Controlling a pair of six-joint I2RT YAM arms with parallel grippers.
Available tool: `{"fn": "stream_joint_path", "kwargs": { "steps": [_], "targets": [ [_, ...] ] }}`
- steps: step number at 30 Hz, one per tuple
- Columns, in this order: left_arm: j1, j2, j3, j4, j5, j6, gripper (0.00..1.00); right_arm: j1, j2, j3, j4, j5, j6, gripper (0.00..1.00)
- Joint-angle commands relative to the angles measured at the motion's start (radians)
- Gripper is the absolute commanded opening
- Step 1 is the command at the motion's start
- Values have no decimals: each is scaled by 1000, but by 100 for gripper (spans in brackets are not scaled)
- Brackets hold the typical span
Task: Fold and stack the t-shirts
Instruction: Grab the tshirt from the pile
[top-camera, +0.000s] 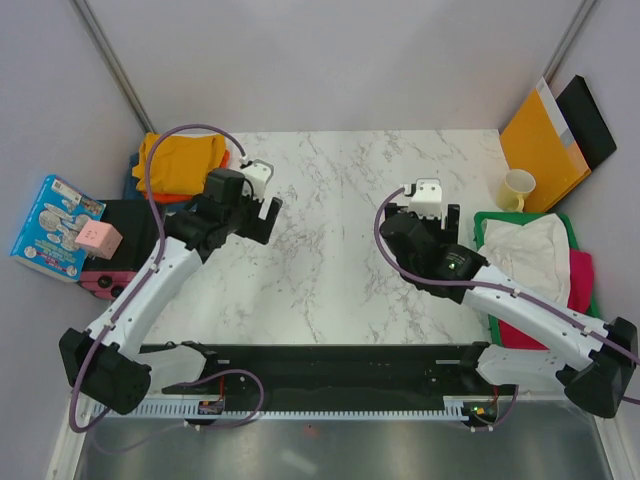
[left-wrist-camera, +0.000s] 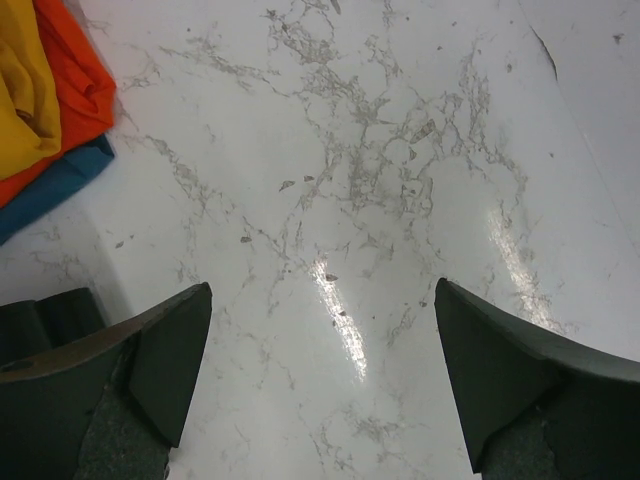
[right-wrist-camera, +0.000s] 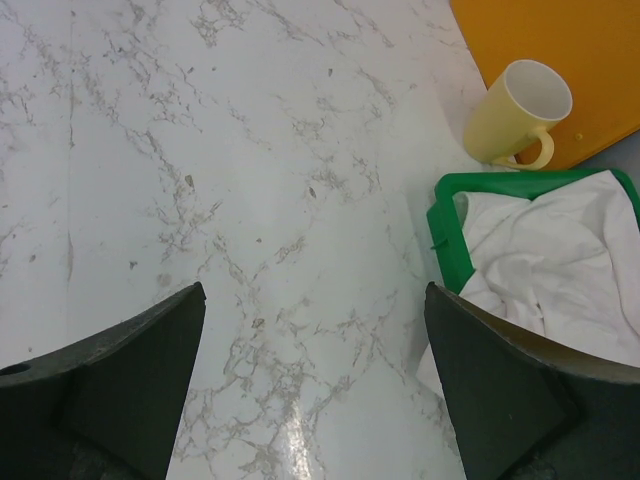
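A stack of folded shirts lies at the table's far left: mustard yellow (top-camera: 180, 160) on top, orange (top-camera: 172, 197) and blue beneath. In the left wrist view the yellow (left-wrist-camera: 20, 90), orange (left-wrist-camera: 80, 100) and blue (left-wrist-camera: 50, 185) shirts show at the upper left. A crumpled white shirt (top-camera: 528, 252) lies in the green tray (top-camera: 480, 222) at right, over a crimson-pink shirt (top-camera: 580, 282). The white shirt (right-wrist-camera: 560, 260) also shows in the right wrist view. My left gripper (top-camera: 262, 190) is open and empty over bare marble, right of the stack. My right gripper (top-camera: 425, 200) is open and empty, left of the tray.
A pale yellow mug (top-camera: 516, 188) stands beyond the tray, and shows in the right wrist view (right-wrist-camera: 515, 112). An orange-yellow envelope (top-camera: 543, 145) and a black board (top-camera: 590, 120) lean at the far right. A blue box (top-camera: 55, 225) and a pink cube (top-camera: 98, 238) lie off the left edge.
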Motion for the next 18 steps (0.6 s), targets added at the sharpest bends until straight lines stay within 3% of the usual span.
{"fn": "stream_joint_path", "kwargs": {
  "steps": [1, 8, 15, 18],
  "targets": [
    [12, -75, -18, 16, 3, -18, 100, -4, -16, -15, 15, -10, -22, 98],
    [13, -233, -91, 98, -23, 92, 100, -33, 75, 45, -54, 50, -39, 98],
    [15, -363, -137, 65, 84, 59, 100, -238, 27, 24, -30, -78, 2, 98],
    [47, -372, -165, 62, 87, 23, 100, -269, 1, 1, 23, -78, -58, 91]
  ]
}}
